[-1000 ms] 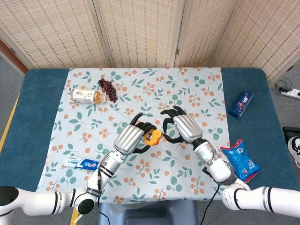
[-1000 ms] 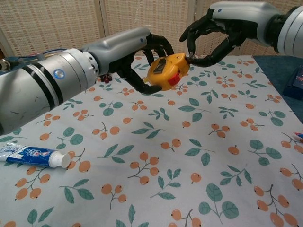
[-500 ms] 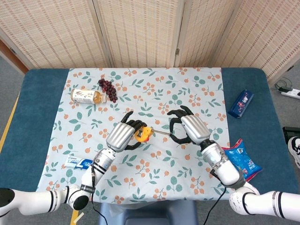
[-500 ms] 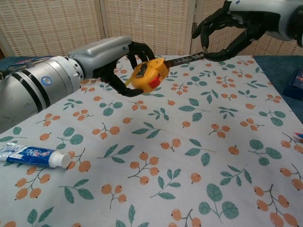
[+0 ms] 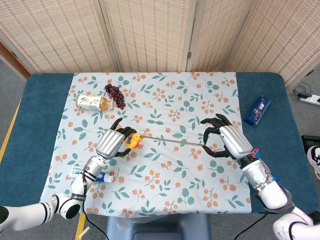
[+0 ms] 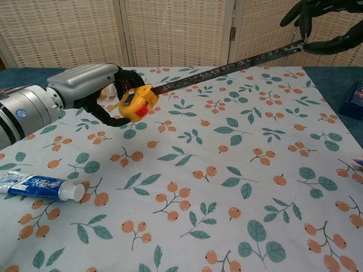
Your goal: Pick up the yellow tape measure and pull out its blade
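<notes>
My left hand [image 5: 112, 143] [image 6: 96, 93] grips the yellow tape measure [image 5: 132, 139] [image 6: 136, 103] above the floral cloth, left of centre. The measure's dark blade [image 5: 170, 142] [image 6: 227, 66] runs out to the right, well extended. Over on the right, my right hand [image 5: 225, 142] [image 6: 323, 25] pinches the blade's tip; in the chest view only its dark fingers show at the top right corner. Both hands are off the table.
A toothpaste tube [image 6: 39, 187] [image 5: 87, 174] lies at the cloth's near left. A tea bottle [image 5: 92, 103] and dark grapes [image 5: 115, 94] lie at the far left. A blue packet [image 5: 257, 110] and a snack bag [image 5: 260, 155] sit on the blue table [image 5: 40, 100] at right.
The hands have moved apart: the left with the tape measure went left, the right went right with the tip. The blade has grown from a short stub to a long strip.
</notes>
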`<state>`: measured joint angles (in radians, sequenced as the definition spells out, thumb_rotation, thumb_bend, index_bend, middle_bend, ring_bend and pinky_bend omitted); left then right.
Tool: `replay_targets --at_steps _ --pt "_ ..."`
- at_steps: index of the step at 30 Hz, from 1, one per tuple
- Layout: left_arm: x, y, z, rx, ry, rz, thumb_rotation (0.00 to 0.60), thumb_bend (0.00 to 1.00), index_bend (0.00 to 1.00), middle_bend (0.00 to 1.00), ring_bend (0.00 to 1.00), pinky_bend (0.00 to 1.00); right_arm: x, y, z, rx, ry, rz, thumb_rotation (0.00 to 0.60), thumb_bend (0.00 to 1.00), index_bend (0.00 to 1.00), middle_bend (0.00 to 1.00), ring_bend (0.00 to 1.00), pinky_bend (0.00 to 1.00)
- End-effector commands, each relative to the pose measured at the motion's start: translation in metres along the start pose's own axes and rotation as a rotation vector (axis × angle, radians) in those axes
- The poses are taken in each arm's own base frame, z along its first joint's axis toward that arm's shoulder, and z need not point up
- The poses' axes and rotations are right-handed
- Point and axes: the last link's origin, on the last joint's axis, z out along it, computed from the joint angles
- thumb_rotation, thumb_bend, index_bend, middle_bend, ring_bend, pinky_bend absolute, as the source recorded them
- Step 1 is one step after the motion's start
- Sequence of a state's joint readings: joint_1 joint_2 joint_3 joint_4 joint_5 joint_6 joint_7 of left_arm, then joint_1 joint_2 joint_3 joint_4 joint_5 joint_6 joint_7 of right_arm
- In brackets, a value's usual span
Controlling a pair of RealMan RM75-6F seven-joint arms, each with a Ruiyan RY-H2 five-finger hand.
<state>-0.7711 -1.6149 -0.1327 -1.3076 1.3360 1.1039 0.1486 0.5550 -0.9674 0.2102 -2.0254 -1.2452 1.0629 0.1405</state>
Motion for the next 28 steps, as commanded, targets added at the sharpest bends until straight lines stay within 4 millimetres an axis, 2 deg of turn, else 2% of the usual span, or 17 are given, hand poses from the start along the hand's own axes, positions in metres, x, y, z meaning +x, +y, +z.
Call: replay_targets --at_steps 1,14,22,28 --pt "-0.001 -0.010 -0.005 0.004 0.014 0.005 0.600 0.38 0.62 0.55 0.47 0.09 0.012 0.002 -0.018 0.002 0.025 0.024 0.600 0.40 0.68 0.24 0.17 0.04" --pt "-0.006 -0.030 -0.009 0.029 0.020 0.009 0.600 0.38 0.62 0.55 0.47 0.09 0.057 0.012 -0.066 0.016 0.122 0.087 0.600 0.40 0.68 0.24 0.17 0.04" --pt "-0.007 -0.027 -0.007 0.021 0.015 0.010 0.600 0.38 0.62 0.55 0.47 0.09 0.071 0.016 -0.084 0.022 0.153 0.105 0.600 0.40 0.68 0.24 0.17 0.04" --pt "-0.008 -0.024 -0.005 0.014 0.015 0.008 0.600 0.38 0.62 0.55 0.47 0.09 0.075 0.020 -0.090 0.021 0.166 0.115 0.600 0.40 0.68 0.24 0.17 0.04"
